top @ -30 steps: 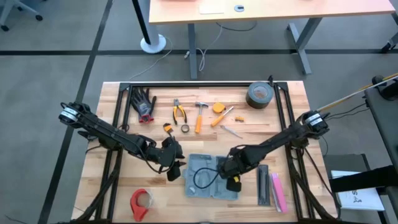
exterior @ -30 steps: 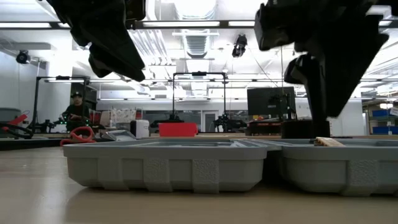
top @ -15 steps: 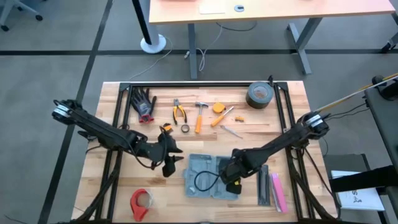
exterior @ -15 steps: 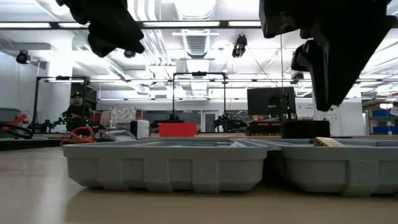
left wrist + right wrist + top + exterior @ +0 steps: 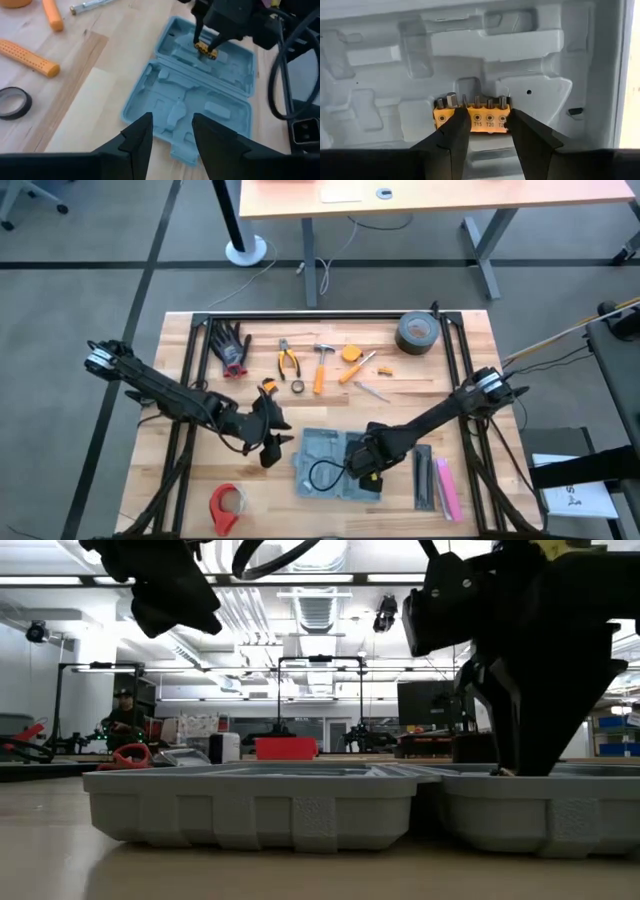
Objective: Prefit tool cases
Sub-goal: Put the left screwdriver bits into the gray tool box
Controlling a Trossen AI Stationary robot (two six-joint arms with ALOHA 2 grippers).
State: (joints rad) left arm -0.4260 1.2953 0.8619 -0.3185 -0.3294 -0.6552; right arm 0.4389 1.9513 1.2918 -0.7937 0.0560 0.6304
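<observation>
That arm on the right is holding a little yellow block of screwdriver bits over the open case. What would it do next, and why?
Probably press it a little further down into its slot, then let go. The right pincer holds the yellow bit holder right at a recess in the open tool case, but its fingers are closed on it. The left pincer hovers beside the case, empty.

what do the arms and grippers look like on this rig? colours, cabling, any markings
Both arms are dark, near black, built of slim jointed links with pale silver-grey caps at the outer joints. Left gripper and right gripper each have two flat, matte black, wedge-shaped fingers tapering to blunt tips. Black cable loops run beside the right arm's wrist. No markings are legible on either arm.
</observation>
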